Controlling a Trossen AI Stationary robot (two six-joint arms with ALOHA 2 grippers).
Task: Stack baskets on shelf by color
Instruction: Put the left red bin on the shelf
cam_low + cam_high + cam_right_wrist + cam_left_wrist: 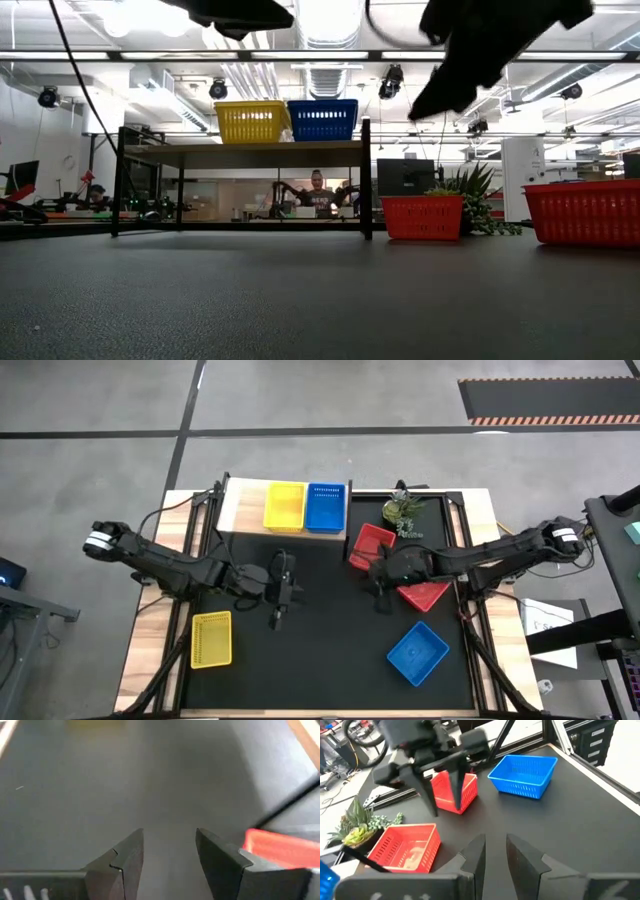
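Note:
On the pale-wood shelf (240,505) at the table's far side, a yellow basket (284,506) and a blue basket (326,506) stand side by side. On the black table lie a red basket (371,546) by the plant, a second red basket (425,596) partly under the right arm, a blue basket (417,652) and a yellow basket (211,638). My left gripper (276,608) hovers over the table's middle, slightly open and empty. My right gripper (381,596) is open and empty, its fingers pointing down just left of the second red basket (280,847).
A small green potted plant (403,512) stands beside the shelf's right end, near the first red basket. The table's middle between the two grippers is bare black surface (330,630). People and other equipment show in the room beyond the shelf (318,190).

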